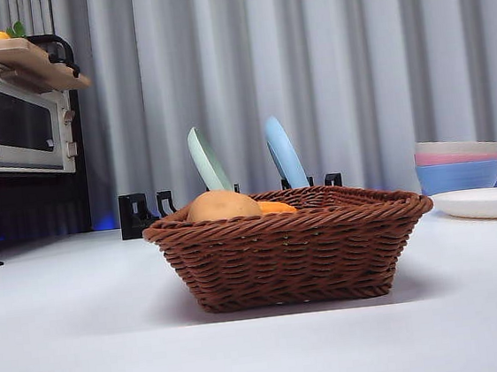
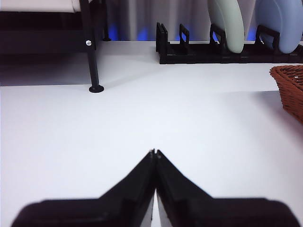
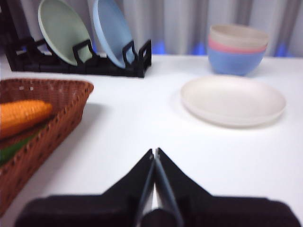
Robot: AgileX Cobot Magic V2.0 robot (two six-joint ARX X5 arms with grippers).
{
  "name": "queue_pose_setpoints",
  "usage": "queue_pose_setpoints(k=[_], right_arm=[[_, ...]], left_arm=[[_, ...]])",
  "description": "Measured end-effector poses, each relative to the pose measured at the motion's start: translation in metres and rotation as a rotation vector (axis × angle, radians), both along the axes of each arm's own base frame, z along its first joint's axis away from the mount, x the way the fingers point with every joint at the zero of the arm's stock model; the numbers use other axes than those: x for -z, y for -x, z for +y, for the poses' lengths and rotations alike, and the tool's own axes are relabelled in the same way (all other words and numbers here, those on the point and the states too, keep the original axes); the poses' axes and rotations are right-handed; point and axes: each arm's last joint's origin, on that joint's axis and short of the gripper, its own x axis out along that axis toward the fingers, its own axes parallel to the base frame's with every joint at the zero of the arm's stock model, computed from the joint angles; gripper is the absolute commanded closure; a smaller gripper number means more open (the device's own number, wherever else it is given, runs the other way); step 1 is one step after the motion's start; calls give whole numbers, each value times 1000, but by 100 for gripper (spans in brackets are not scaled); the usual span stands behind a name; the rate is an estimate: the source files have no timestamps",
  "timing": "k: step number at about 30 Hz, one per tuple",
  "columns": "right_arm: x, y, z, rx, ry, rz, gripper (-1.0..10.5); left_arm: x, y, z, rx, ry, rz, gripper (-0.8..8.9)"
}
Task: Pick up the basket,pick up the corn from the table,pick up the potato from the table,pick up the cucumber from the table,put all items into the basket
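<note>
White tabletop (image 1: 87,345) runs out flat in front of me, with grey curtains (image 1: 343,69) hanging behind it. At the far left edge a microwave (image 1: 20,126) sits on a black stand. Along the back edge a black dish rack (image 1: 140,213) holds a green plate (image 1: 208,161) and a blue plate (image 1: 284,152) upright. Near the middle of the tabletop sits the basket (image 1: 292,257), reddish-brown wicker. The potato (image 1: 222,206) shows above its rim, with the corn (image 1: 276,207) just beside it; from my right wrist I also see the cucumber (image 3: 14,147), a strip of dark green lying under the corn inside the basket. Toward the right edge stand stacked bowls (image 1: 458,164) and a white plate (image 1: 490,203).

My left gripper (image 2: 155,152) hangs over bare tabletop to the basket's left, jaws pressed together, holding nothing. My right gripper (image 3: 155,151) hangs over bare tabletop between the basket and the white plate, its jaws likewise closed tip to tip on nothing.
</note>
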Motion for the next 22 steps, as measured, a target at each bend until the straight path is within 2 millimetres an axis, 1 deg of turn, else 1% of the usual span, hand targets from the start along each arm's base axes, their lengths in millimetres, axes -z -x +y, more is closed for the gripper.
queue_pose_setpoints(k=[3,10,22], right_arm=[[13,-1,0,3,-19,27,945],[13,-2,0,13,-62,30,945],[13,-2,0,15,-73,33,945]], left_arm=[[0,0,0,0,0,0,817],[0,0,0,0,0,-1,817],[0,0,0,0,0,0,817]])
